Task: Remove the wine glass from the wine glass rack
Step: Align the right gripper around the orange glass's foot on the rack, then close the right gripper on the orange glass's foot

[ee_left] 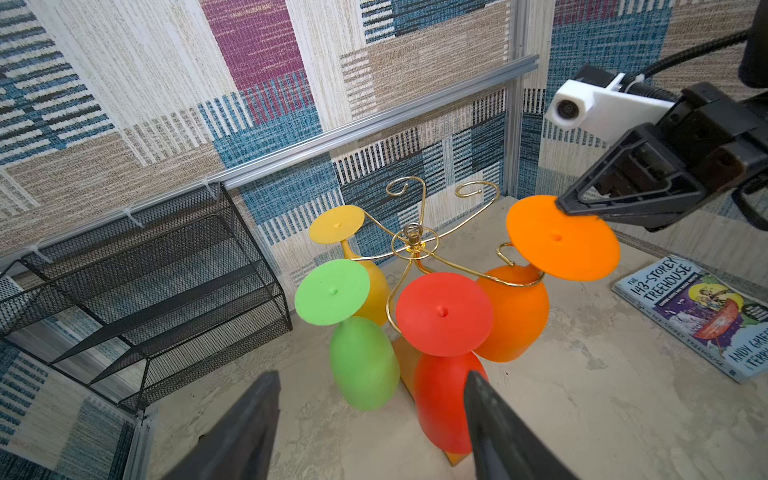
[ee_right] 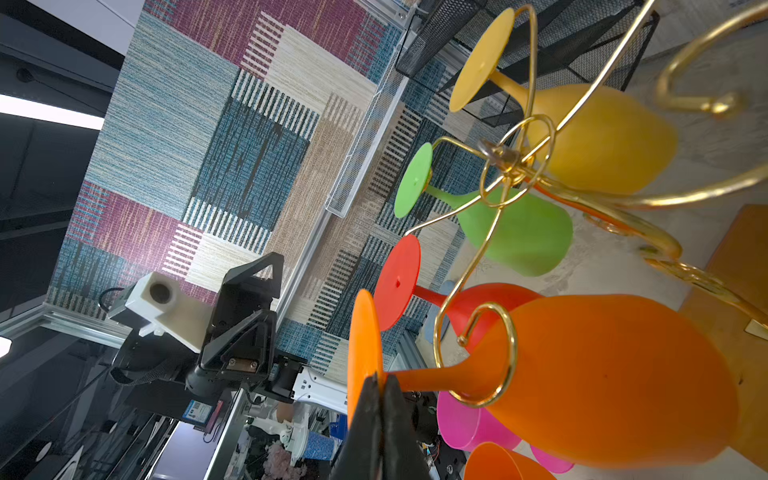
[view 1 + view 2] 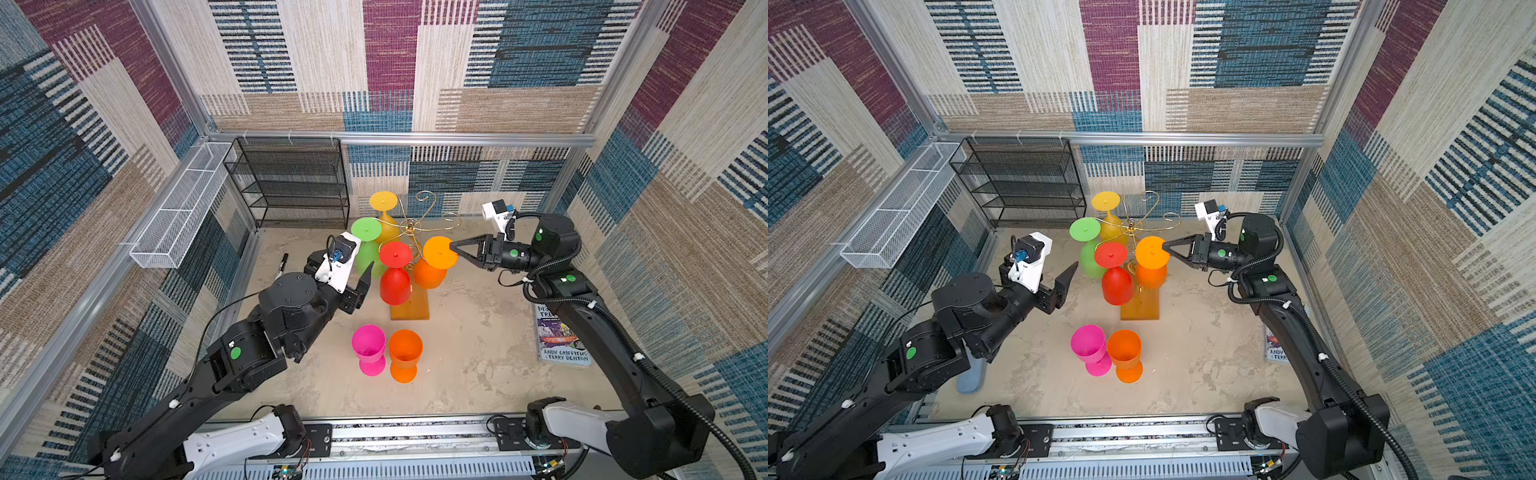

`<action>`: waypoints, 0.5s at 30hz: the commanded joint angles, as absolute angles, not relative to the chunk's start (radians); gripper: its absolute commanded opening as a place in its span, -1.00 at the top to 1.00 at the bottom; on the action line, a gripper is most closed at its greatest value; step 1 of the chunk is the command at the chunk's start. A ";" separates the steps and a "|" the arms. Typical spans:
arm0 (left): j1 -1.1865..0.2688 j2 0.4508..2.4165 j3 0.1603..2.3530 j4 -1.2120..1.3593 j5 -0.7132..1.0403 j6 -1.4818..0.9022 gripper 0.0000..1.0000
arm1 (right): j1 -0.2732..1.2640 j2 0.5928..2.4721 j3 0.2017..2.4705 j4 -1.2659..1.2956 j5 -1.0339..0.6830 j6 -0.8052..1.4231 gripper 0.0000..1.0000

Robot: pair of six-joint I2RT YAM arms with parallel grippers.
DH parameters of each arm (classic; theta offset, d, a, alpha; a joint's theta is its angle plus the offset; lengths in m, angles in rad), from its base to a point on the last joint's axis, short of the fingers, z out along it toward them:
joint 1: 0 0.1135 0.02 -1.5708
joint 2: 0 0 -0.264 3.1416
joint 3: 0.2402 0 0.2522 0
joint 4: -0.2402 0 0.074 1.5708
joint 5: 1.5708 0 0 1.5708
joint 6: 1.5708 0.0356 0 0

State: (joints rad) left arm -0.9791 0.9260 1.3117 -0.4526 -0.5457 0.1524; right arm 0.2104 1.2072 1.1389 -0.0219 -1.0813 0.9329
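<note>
**Fig. Removing the orange wine glass from the wine glass rack: grasp made, unhooking not yet done.**

The orange wine glass [image 3: 430,276] hangs bowl-down on the right-hand arm of the wine glass rack [image 3: 410,227], which stands towards the back edge of the table, about midway across. The right gripper [image 3: 453,246] is clenched on the rim of the glass's foot. The next move probably calls for drawing the stem outward along the wire, clear of the scroll end, without tipping the rack. The red glass [image 3: 395,286], green glass [image 3: 368,257] and yellow glass [image 3: 386,230] hang alongside. The left gripper [image 1: 372,374] is released and empty, near the green glass. The pink glass [image 3: 369,349] and the second orange glass [image 3: 405,353] stand upright and empty in front of the rack's base. Nothing shows in the black mesh shelf unit [image 3: 291,183] in the back-left corner or in the white wire basket [image 3: 178,208].
</note>
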 commanded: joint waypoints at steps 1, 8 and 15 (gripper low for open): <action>-0.977 0.928 1.309 -0.412 -0.545 0.163 -0.44 | 0.216 1.211 1.152 -0.009 -1.095 0.923 1.00; -0.974 0.918 1.306 -0.416 -0.546 0.164 -0.44 | 0.227 1.246 1.182 -0.021 -1.095 0.919 1.00; -0.971 0.913 1.299 -0.414 -0.547 0.163 -0.44 | 0.236 1.287 1.225 -0.040 -1.085 0.917 1.00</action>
State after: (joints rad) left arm -0.9718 0.9146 1.3045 -0.4522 -0.5457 0.1528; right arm 0.2329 1.2793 1.2057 -0.0471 -1.0813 0.9295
